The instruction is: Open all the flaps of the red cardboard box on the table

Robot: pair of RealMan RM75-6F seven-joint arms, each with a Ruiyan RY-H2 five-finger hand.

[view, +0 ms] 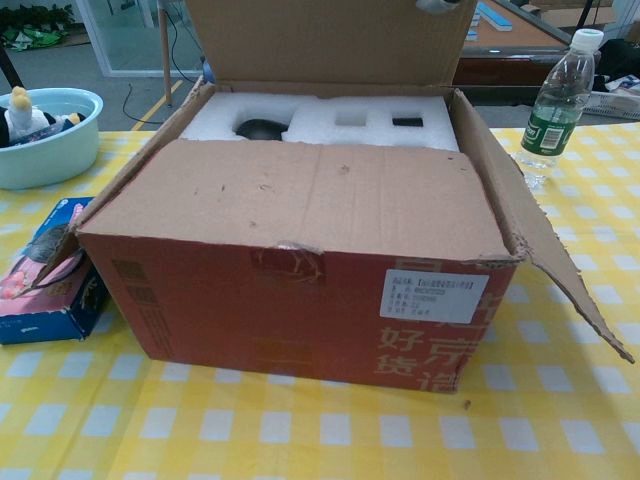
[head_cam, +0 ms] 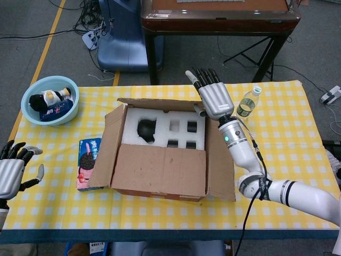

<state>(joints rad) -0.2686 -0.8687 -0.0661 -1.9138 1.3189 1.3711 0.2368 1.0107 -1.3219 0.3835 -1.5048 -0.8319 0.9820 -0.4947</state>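
Nearest you, the red cardboard box (view: 300, 290) sits in the middle of the yellow checked table (head_cam: 277, 160), its red front wall facing the chest camera. Its near flap (head_cam: 159, 170) lies flat over the front half of the opening. The left flap (head_cam: 108, 145) and the right flap (head_cam: 219, 165) both slope outward and down.

Your left hand (head_cam: 13, 173) hangs at the table's near left edge, well apart from the box, fingers spread and holding nothing.

Just left of the box lies a cookie packet (head_cam: 88, 162), touching or almost touching the left flap.

Inside the uncovered rear half you see white foam packing (head_cam: 162, 128) with dark cut-outs.

The far flap (view: 330, 40) stands upright at the back. Your right hand (head_cam: 212, 98) is raised at that flap's right end, fingers extended and apart, thumb at the flap's edge; it grips nothing.

Further back, a water bottle (head_cam: 246, 104) stands right of that hand, and a blue bowl (head_cam: 49, 100) with items in it sits at the far left.
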